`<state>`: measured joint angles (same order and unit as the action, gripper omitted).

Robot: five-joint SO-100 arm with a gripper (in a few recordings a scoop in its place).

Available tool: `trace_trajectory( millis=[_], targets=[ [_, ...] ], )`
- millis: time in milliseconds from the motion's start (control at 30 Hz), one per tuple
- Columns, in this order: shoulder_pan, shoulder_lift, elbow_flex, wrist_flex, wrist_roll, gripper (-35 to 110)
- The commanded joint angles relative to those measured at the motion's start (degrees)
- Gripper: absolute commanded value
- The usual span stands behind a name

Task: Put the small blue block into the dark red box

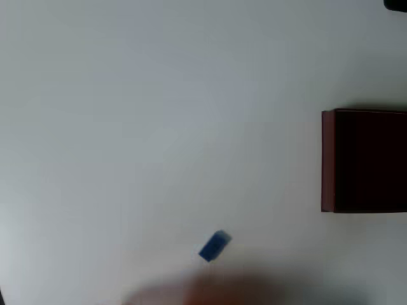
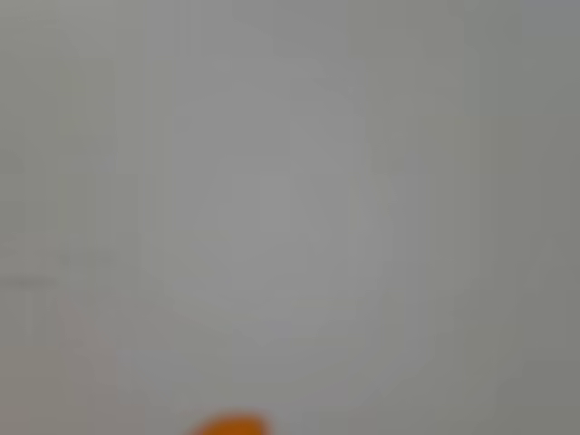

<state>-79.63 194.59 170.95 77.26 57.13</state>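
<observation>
The small blue block (image 1: 214,246) lies tilted on the white table (image 1: 159,127), well apart from the dark red box (image 1: 327,162); whether the gripper is wide or narrow I cannot tell, nor its place.

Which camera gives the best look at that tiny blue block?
The overhead view: the tiny rectangular solid-blue block lies sharp and whole on the white table, left of the large dark red box. The wrist view is blurred grey, with nothing recognisable as the block.

Plain white table (image 1: 159,114), dark corner object (image 1: 397,4)

no readable text, no labels, no numbers anywhere
</observation>
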Motion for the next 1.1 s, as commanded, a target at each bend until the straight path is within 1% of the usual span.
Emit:
trace_trajectory(
  millis=[0, 133, 300, 400, 500, 600, 667, 733, 800, 833, 900, 933, 1033, 1067],
  targets=[
    [-9.32, 0.62, 1.49, -1.14, 11.43, 0],
    [-17.49, 0.62, 1.23, -2.02, 27.6, 0],
    [-18.46, 0.53, 0.26, -4.57, 40.52, 0],
    [-16.88, 0.44, -1.58, -3.78, 46.49, 0],
    [-15.12, 0.26, -3.16, -2.55, 56.16, 0],
    [-7.73, 0.26, -5.8, -3.87, 57.22, 0],
    [-2.2, 0.09, -8.09, -3.43, 60.03, 0],
    [6.15, 0.0, -11.6, -2.9, 54.05, 0],
    [13.97, -1.23, -17.58, 0.7, 49.66, 0],
    [18.98, -1.58, -20.57, 1.67, 44.56, 0],
    [28.83, 0.79, -24.08, -1.67, 30.5, 0],
    [31.46, 0.97, -25.75, -3.08, 26.89, 0],
    [40.69, 0.44, -34.72, 1.93, 25.31, 1],
    [44.74, -0.88, -36.3, 0.09, 21.97, 2]
  ],
)
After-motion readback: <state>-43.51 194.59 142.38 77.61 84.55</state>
